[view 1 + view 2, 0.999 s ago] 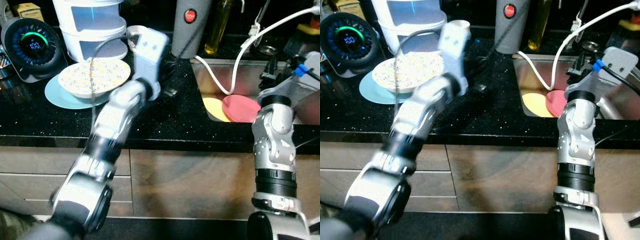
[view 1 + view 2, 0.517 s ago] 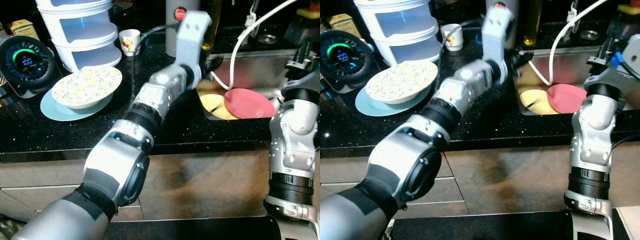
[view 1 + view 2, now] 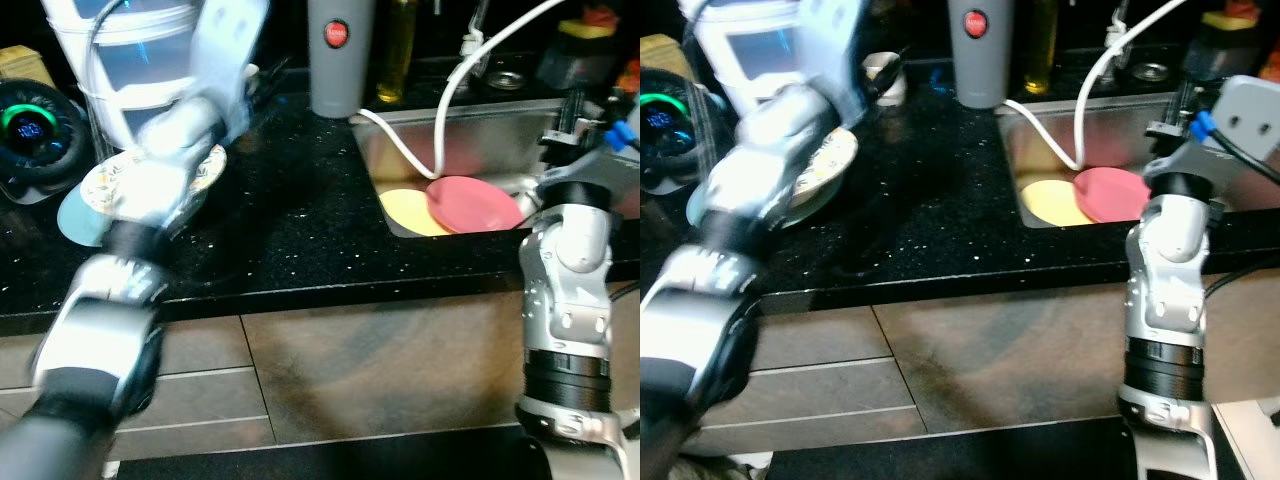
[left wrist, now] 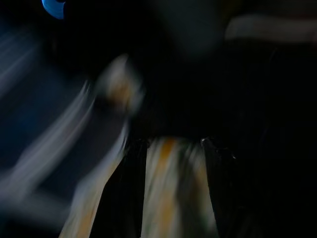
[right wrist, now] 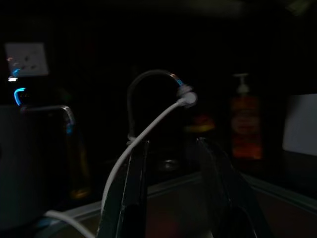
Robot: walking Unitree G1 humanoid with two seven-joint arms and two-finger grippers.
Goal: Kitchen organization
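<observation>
Left arm swung from steel sink (image 3: 520, 105) back over white speckled ceramic bowl (image 3: 205, 175); blurred left gripper (image 4: 171, 163) fingers apart, nothing between them. Right gripper (image 5: 171, 163) fingers apart, empty.

Home kitchen: black speckled stone countertop (image 3: 300, 215), stainless steel sink (image 3: 480, 130) holding round pink plate (image 3: 475, 203), wooden drawer fronts (image 3: 330, 370) below.

Black speckled countertop (image 3: 300, 210) above brown cabinet drawers (image 3: 380, 370).

A pink plate (image 3: 474, 203) overlaps a yellow one (image 3: 404, 211); the black counter (image 3: 290, 220) is white-flecked (like stars).
</observation>
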